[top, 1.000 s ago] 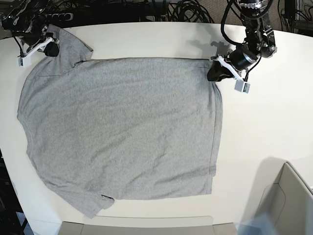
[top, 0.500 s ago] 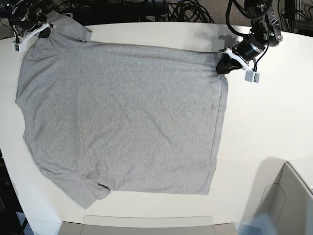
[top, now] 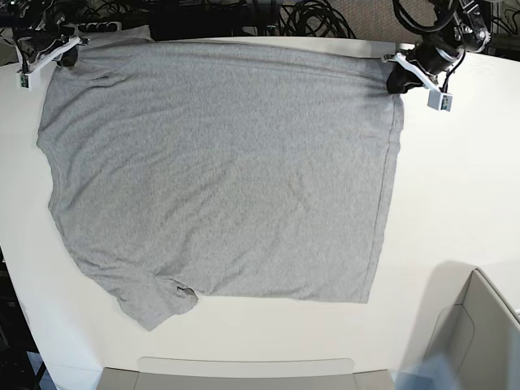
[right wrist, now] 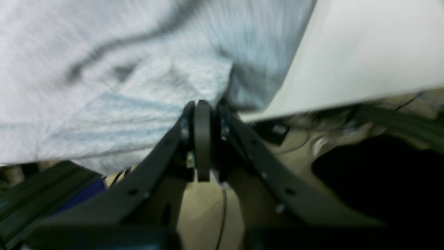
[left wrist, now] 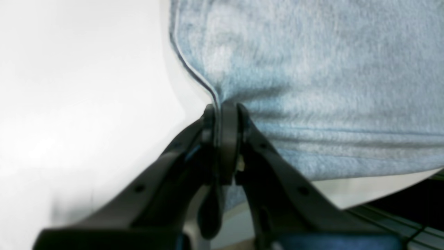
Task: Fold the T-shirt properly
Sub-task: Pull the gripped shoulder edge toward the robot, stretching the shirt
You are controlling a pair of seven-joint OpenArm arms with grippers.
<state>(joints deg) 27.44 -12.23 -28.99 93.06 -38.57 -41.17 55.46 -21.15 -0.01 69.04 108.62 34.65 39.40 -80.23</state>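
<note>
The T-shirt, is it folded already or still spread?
Spread: the T-shirt lies open on the table with its far edge held up, no fold.

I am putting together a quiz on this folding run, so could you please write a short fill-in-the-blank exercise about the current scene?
1. Both tools are shut on the far edge of the grey ____.
2. The left tool pinches the T-shirt at a corner of its ____.
3. The right tool grips the cloth beside a short ____.
4. The T-shirt lies spread on a ____ table.

Missing words: T-shirt; hem; sleeve; white
</note>
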